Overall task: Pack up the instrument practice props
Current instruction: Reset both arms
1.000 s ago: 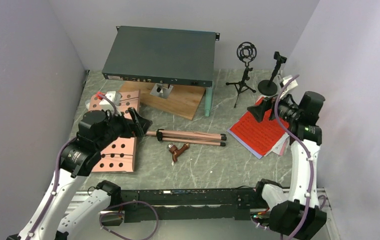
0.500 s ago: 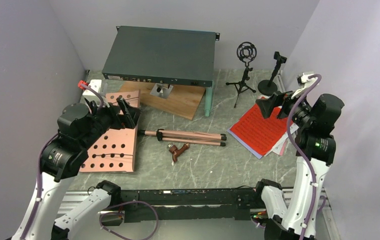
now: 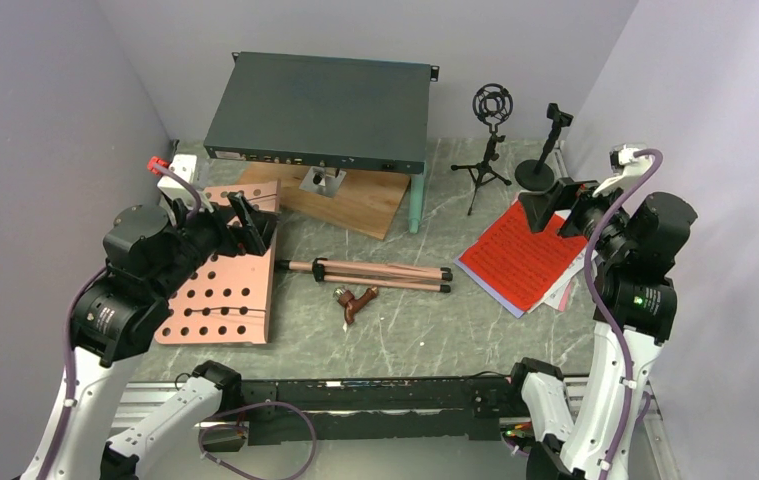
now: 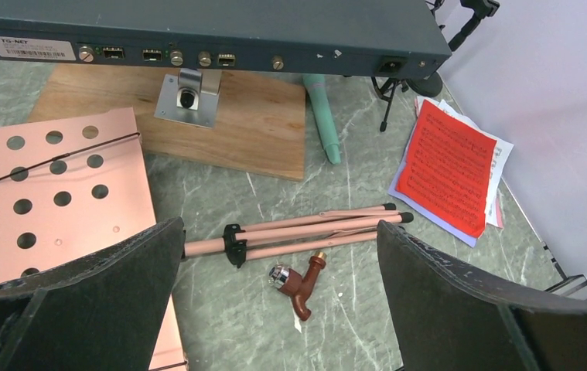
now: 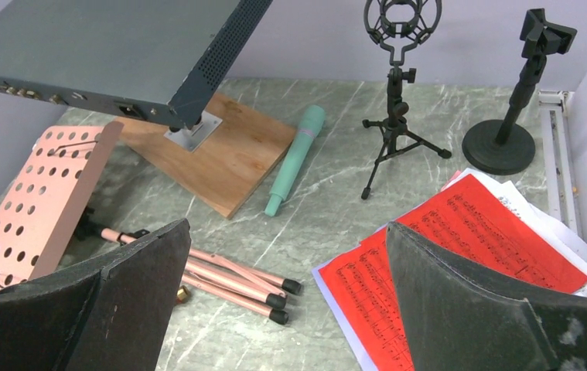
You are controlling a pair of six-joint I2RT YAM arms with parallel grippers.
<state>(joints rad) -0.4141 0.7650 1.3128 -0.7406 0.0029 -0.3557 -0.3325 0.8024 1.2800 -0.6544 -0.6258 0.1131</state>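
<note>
The pink perforated music desk (image 3: pixel 217 300) lies flat at the left, its folded pink tripod legs (image 3: pixel 380 272) stretching right across the middle. Red and white sheet-music pages (image 3: pixel 523 255) lie at the right. A mint microphone (image 5: pixel 296 158) lies by the wooden board. Two black mic mounts stand at the back right: a shock mount on a small tripod (image 3: pixel 490 135) and a round-base clip stand (image 3: pixel 545 150). My left gripper (image 3: pixel 250 222) hovers open and empty over the desk's far edge. My right gripper (image 3: pixel 545 205) hovers open and empty above the pages. No white microphone shows.
The big dark grey metal box (image 3: pixel 320 110) stands raised at the back on a bracket over a wooden board (image 3: pixel 355 200). A small brown tap-like fitting (image 3: pixel 355 300) lies just in front of the tripod legs. Walls close in on the left, back and right.
Both arms have risen and drawn back, the left toward the left wall, the right toward the right wall. Both grippers stay open and empty. The props have not moved.
</note>
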